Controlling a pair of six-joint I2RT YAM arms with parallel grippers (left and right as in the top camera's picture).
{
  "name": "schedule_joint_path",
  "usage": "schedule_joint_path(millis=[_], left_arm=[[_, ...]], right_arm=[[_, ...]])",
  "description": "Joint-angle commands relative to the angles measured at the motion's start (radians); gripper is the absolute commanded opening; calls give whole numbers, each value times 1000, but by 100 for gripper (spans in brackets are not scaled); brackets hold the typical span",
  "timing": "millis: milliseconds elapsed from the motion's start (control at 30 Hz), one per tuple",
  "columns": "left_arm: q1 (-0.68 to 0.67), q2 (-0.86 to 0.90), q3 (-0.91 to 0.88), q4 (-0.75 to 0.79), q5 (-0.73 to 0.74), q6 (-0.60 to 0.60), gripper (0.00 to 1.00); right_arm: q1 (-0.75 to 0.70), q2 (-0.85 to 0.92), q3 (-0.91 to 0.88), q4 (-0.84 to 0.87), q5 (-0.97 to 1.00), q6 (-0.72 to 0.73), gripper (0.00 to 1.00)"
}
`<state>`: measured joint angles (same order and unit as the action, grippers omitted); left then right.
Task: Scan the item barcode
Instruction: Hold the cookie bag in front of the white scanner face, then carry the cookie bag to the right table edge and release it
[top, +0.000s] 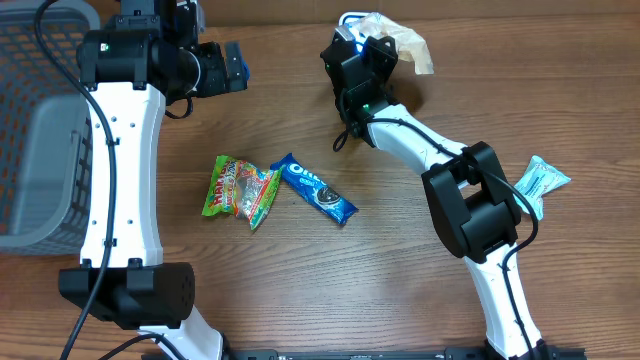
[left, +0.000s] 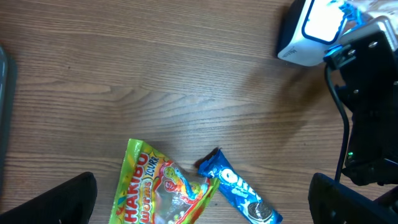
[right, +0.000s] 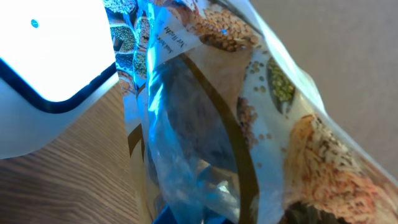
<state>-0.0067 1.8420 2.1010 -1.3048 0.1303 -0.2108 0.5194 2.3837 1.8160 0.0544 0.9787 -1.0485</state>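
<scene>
I'm watching the crinkly, clear-windowed grain pouch (right: 261, 124) hanging just beside the glowing white scanner (right: 50, 62), with the right gripper (top: 372, 52) clamped on it. I'm judging it light, floppy and slick, so pinching the stiffer sealed edge seems safest. The left gripper (top: 232, 66) is hovering, fingers wide apart.

The right wrist view crops both scanner (right: 56, 56) and grain pouch (right: 280, 143).
</scene>
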Motion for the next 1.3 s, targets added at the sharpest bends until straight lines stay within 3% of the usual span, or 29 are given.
schedule_joint_path(millis=[0, 167, 367, 533, 733, 933, 1133, 1267], left_arm=[[-9, 4, 9, 1, -7, -3, 100], [-10, 4, 9, 1, -7, -3, 100], [-10, 4, 9, 1, -7, -3, 100], [-10, 4, 9, 1, -7, -3, 100], [-10, 4, 9, 1, -7, -3, 100], [-10, 4, 9, 1, -7, -3, 100], [-10, 4, 9, 1, -7, -3, 100], [-8, 4, 9, 1, -7, -3, 100]], right_arm=[[-16, 2, 3, 56, 57, -1, 4], [-21, 2, 3, 124, 54, -65, 4], [-18, 2, 3, 391, 12, -109, 4], [-16, 2, 3, 359, 0, -122, 4], [34, 1, 3, 333, 174, -12, 4], [145, -6, 3, 333, 347, -26, 3], [200, -68, 3, 331, 367, -21, 3], [201, -108, 3, 187, 340, 37, 3]])
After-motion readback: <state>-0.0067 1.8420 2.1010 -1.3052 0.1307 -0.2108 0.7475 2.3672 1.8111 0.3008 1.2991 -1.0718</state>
